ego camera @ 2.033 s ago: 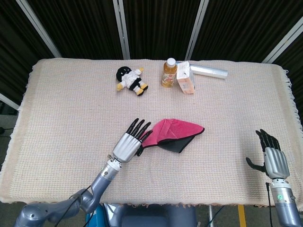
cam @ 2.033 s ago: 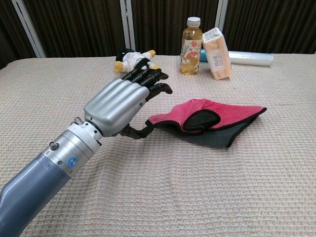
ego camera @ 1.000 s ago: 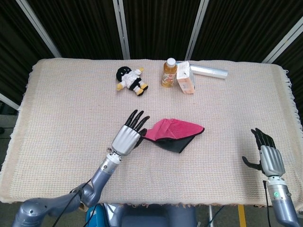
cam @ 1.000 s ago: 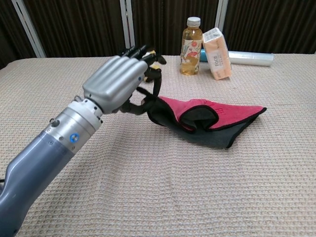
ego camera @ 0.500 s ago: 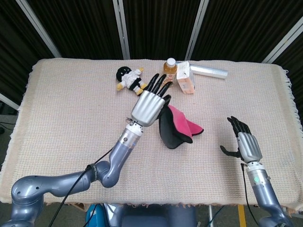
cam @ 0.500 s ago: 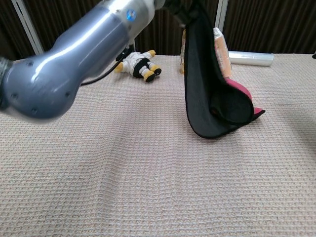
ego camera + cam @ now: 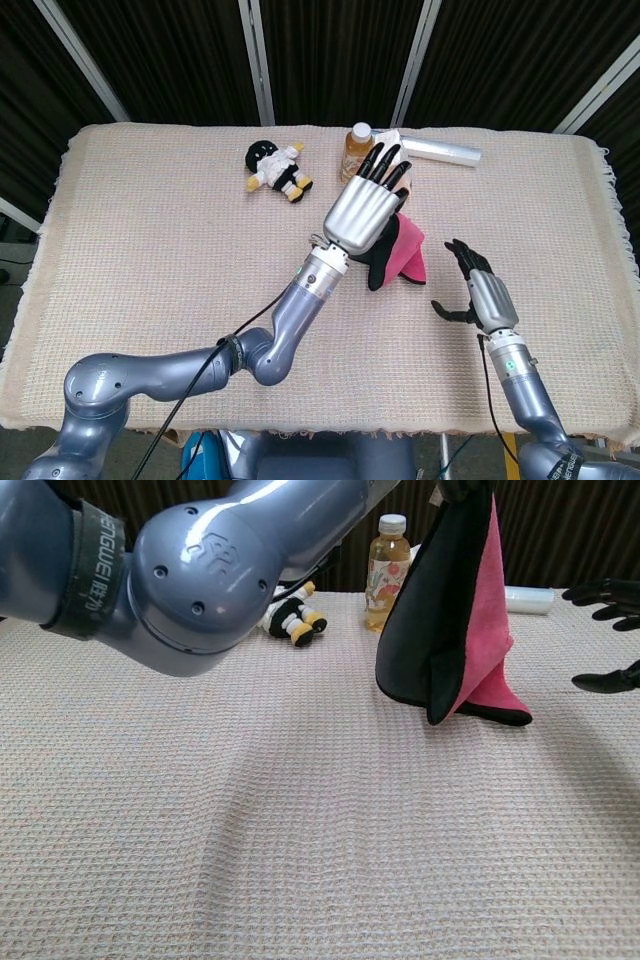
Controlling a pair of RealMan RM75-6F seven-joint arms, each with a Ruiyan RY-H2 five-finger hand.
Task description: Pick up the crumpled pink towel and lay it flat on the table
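Note:
The pink towel [image 7: 405,250] with its black underside hangs bunched in the air from my left hand [image 7: 368,205], which grips its top edge above the middle of the table. In the chest view the towel [image 7: 460,630] drapes down in a fold, its lower tips close to the cloth; whether they touch it I cannot tell. There my left hand is mostly cut off by the top edge. My right hand [image 7: 473,293] hovers to the right of the towel with fingers spread and nothing in it; its fingers [image 7: 608,594] show at the right edge.
A plush doll [image 7: 275,168] lies at the back. A drink bottle [image 7: 357,152] stands beside it, and a clear roll [image 7: 445,152] lies further right. A carton is largely hidden behind my left hand. The woven beige tablecloth [image 7: 150,260] covers the table.
My left hand pinched the towel's left corner, then lifted it up, back and to the right, so it now hangs. My right hand moved in from the table's front corner toward the towel.

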